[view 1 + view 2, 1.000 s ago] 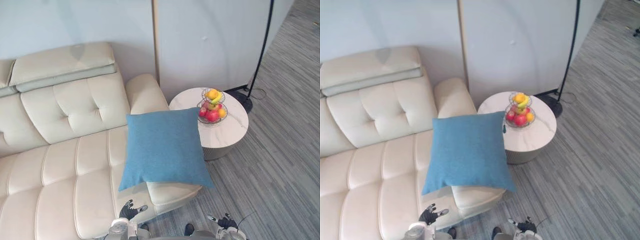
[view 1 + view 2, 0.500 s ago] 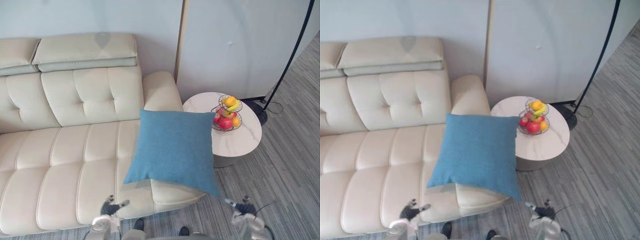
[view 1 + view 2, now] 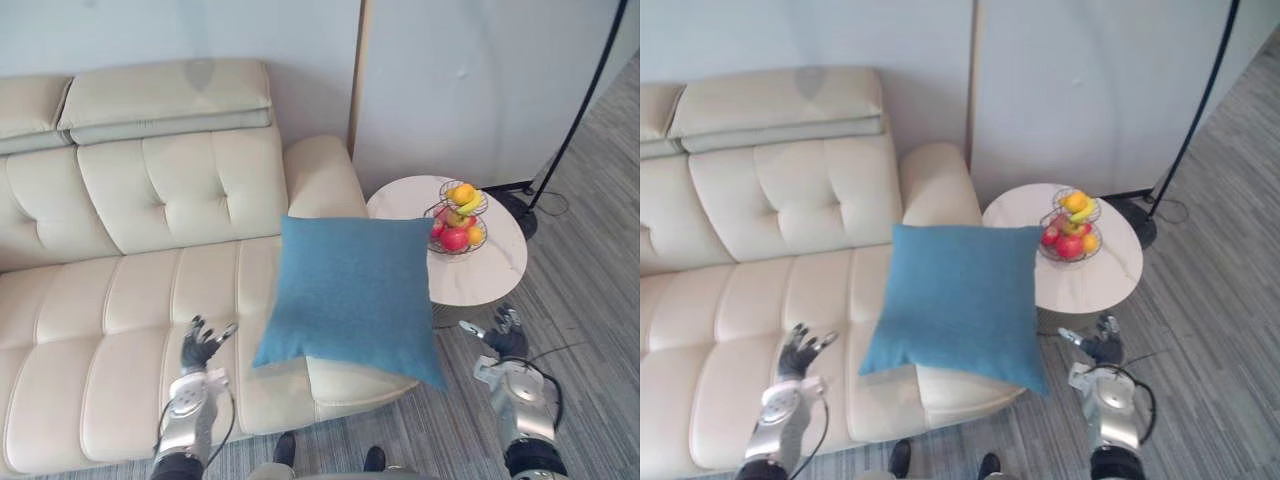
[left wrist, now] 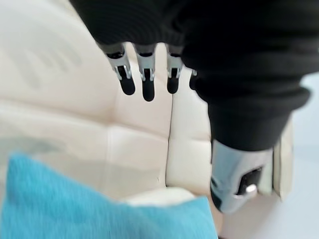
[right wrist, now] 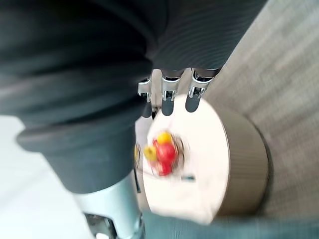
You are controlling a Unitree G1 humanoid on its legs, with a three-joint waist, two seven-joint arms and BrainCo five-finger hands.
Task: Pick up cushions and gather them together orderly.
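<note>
Nearest in, the left hand is hovering over the sofa seat, fingers spreading wide and gripping nothing. Over on the right, the right hand is hanging above the floor, fingers straight, empty too. Between them the blue cushion is lying across the sofa's right end, its near right corner jutting past the edge, touching neither hand. Just beyond it, the round surface is carrying a fruit basket.
</note>
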